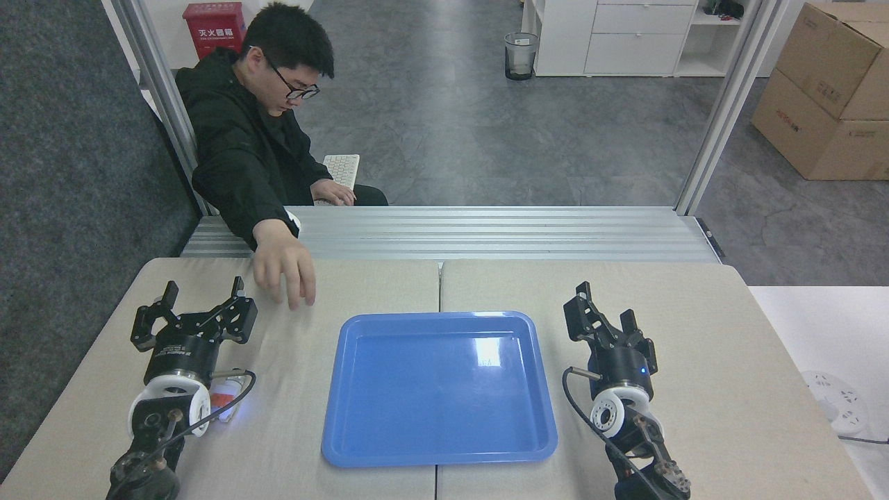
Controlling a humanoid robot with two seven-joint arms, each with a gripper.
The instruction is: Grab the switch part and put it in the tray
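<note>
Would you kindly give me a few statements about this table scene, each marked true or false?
1. The blue tray has nothing in it. True.
2. The left gripper is shut on the switch part. False: its jaws are spread wide, and the part lies on the table beside that arm's wrist.
3. A person's hand reaches over the table near the left gripper. True.
4. The right gripper hangs over the tray. False: it is to the right of the tray.

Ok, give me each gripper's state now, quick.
Left gripper: open, fingers spread wide, holding nothing.
Right gripper: open, holding nothing.
</note>
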